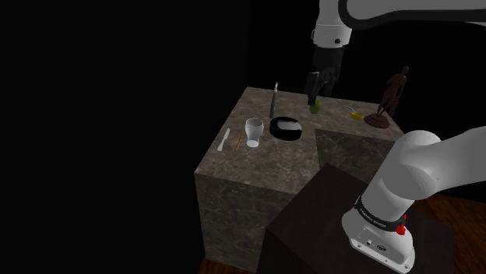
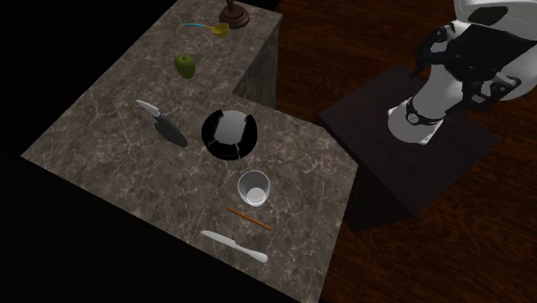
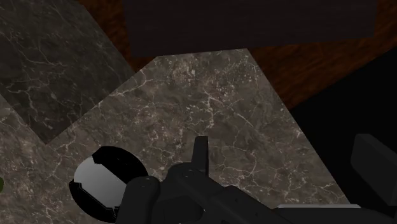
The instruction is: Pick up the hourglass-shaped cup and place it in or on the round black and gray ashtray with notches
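The gripper (image 1: 318,92) hangs high toward the robot's side of the marble-patterned counter (image 1: 265,159), pointing down, with a small green fruit (image 1: 315,107) well off to one side. I cannot tell from these views whether it stands wide or narrow, but it does not hold the hourglass-shaped cup (image 1: 253,131), which stands on the counter well apart from it. The cup is pale and see-through, upright with its mouth up, so its narrow waist is free for a clasp from the side. The round ashtray (image 2: 231,133), black with a shiny grey hollow and notches cut in its rim, lies beside the cup. It is near the cup without touching it, so the carry, once the cup is taken, looks short. The gripper's way to the cup need not pass over the ashtray, and a knife (image 2: 161,120) lies to one side of that path, close to the ashtray. Beyond the cup from the ashtray lie a thin orange stick (image 2: 247,218) and a white utensil (image 2: 234,246), close enough that an overshoot on a low approach might knock them. I judge the task to be at its start, with the reach to the cup not yet made, and the height likely serves to clear the clutter.
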`<state>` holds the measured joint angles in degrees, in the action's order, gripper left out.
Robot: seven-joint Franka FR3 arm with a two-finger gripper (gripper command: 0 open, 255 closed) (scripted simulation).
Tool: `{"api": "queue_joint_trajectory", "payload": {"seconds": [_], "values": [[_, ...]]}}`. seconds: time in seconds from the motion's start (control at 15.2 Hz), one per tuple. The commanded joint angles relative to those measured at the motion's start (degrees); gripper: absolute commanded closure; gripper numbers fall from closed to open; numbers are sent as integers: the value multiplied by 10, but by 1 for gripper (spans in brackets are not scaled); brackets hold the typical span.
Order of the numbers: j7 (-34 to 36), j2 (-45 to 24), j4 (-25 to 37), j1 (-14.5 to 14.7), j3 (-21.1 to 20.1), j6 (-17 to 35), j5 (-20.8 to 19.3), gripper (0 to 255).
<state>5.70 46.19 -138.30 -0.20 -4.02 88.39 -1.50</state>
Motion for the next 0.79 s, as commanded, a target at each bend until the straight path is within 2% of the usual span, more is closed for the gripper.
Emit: {"api": "queue_joint_trajectory", "payload": {"seconds": [0.0, 0.4, 0.73], "values": [[0, 0, 0, 0, 0, 0, 0, 0], [-28, -93, -15, -14, 25, 114, -24, 0], [-49, -186, -4, -26, 44, 203, -40, 0]]}}
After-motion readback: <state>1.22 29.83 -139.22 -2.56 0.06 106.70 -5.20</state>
